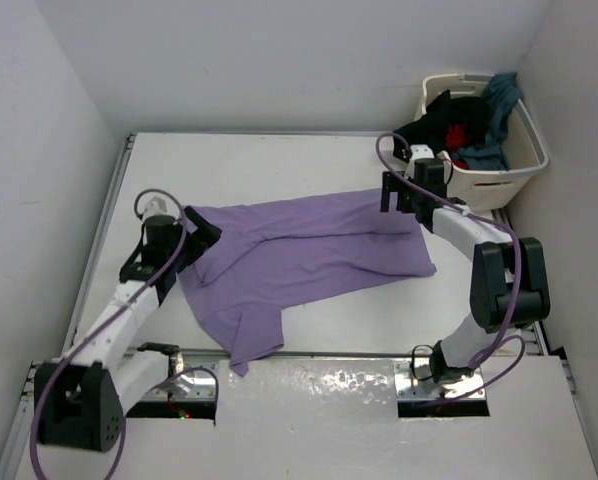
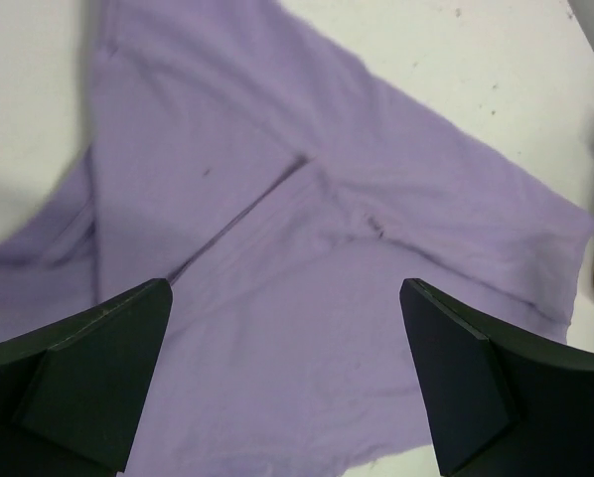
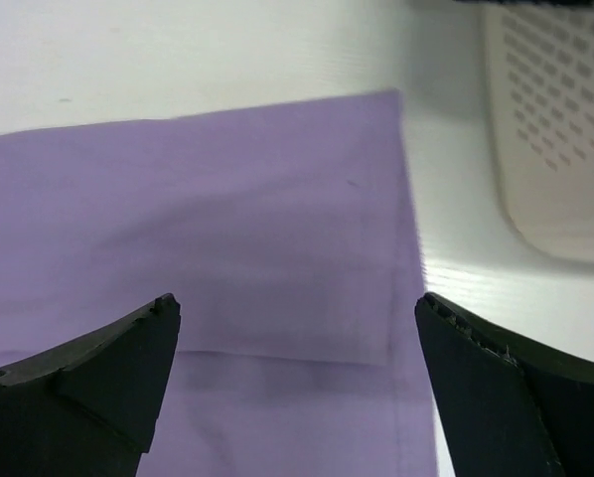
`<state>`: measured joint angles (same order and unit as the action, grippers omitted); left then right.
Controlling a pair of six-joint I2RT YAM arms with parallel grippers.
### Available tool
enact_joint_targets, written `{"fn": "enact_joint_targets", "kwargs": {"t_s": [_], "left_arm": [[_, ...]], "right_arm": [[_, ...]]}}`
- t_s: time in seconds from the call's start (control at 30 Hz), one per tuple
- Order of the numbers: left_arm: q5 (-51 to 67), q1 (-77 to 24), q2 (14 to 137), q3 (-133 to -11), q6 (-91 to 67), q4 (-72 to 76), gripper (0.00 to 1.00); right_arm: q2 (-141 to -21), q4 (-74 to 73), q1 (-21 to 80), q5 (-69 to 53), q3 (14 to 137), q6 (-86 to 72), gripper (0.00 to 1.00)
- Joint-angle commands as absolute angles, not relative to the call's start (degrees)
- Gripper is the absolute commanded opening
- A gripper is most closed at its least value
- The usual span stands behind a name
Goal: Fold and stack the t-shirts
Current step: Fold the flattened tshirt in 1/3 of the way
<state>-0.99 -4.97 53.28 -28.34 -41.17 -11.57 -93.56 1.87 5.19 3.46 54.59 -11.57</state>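
The lavender purple t-shirt (image 1: 299,255) lies spread and creased across the middle of the table. My left gripper (image 1: 204,235) is open and empty above its left end; the wrist view shows purple cloth (image 2: 297,248) between the wide-apart fingers. My right gripper (image 1: 397,195) is open and empty above the shirt's far right corner, whose hem (image 3: 277,268) shows in the right wrist view. The black (image 1: 434,118), red (image 1: 461,135) and teal blue (image 1: 497,100) t-shirts are bundled in the basket.
The cream laundry basket (image 1: 519,170) stands at the table's far right corner, just behind my right gripper; its perforated wall (image 3: 555,149) shows in the right wrist view. White walls close in the table on the left, back and right.
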Motion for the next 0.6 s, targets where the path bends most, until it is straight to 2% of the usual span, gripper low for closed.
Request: {"fn": "enact_joint_targets", "kwargs": {"t_s": [0.0, 0.17, 0.4, 0.57], "left_arm": [[2.8, -5.6, 64.8, -34.3, -36.6, -2.0, 1.0], [7.0, -8.3, 80.4, -45.9, -29.7, 2.2, 1.0], [5.0, -11.5, 96.7, -55.7, -26.4, 0.9, 1.0], [5.9, -12.1, 100.3, -57.0, -26.1, 0.4, 1.0]], "right_arm": [[-96.0, -1.3, 8.7, 0.3, 59.3, -9.4, 0.99], [-101.9, -2.5, 9.1, -1.8, 62.5, -11.5, 0.99], [-104.5, -3.2, 9.1, -1.6, 63.5, -13.4, 0.99], [-105.5, -3.1, 9.1, -1.8, 62.3, -14.3, 0.99]]}}
